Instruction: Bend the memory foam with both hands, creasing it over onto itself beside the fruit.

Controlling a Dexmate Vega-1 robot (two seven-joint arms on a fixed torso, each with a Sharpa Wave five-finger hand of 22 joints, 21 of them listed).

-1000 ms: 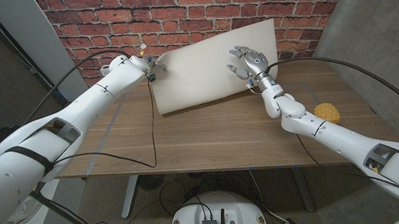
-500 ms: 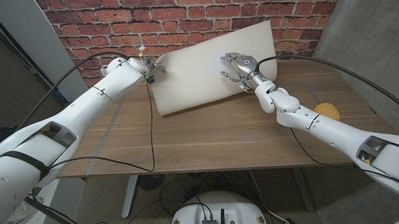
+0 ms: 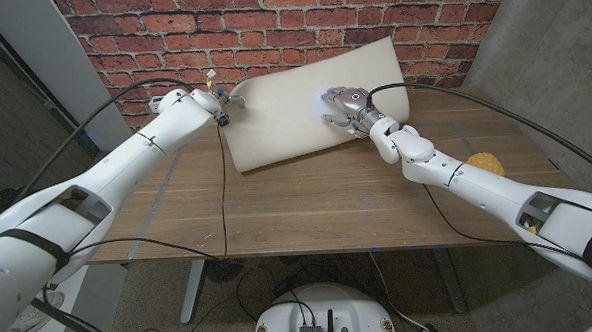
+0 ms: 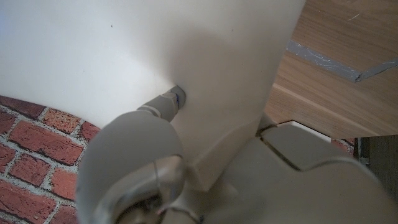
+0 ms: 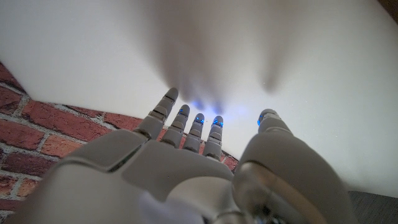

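Cream memory foam (image 3: 308,100) stands tilted on the wooden worktop (image 3: 308,201) against the brick wall; the fruit (image 3: 483,165) lies well apart from it. The left hand (image 3: 228,102) grips its edge, and the right hand (image 3: 343,106) holds spread fingers just off its face.

Left wrist view: the left hand (image 4: 186,168) clasps the foam's (image 4: 155,56) edge.

Right wrist view: fingertips (image 5: 199,118) of the right hand (image 5: 186,168) hover just short of the foam (image 5: 249,56), grasping nothing.

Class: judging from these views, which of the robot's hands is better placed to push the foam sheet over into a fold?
Probably the right hand: its spread fingers face the memory foam's broad face, while the left hand only holds an edge.
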